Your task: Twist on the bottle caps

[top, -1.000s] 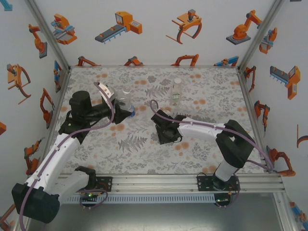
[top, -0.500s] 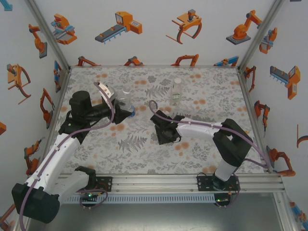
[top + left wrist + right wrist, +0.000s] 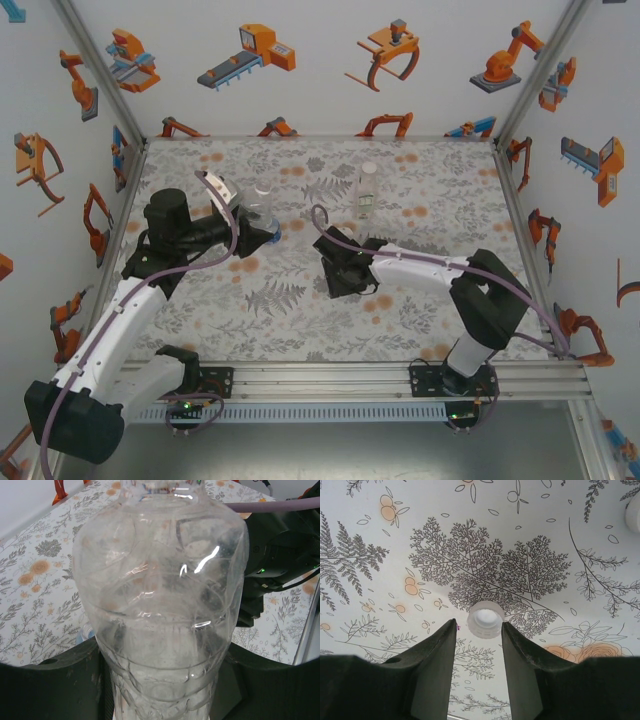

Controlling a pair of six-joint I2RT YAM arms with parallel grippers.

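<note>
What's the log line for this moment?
left gripper: shut on clear bottle | right gripper: open, astride white cap on table

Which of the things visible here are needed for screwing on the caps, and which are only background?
Needed: plain bottle in the left gripper; white cap at the right gripper's open jaws; labelled bottle standing farther back.
Background: floral table cover; purple cable; robot pictures on the walls.
</note>
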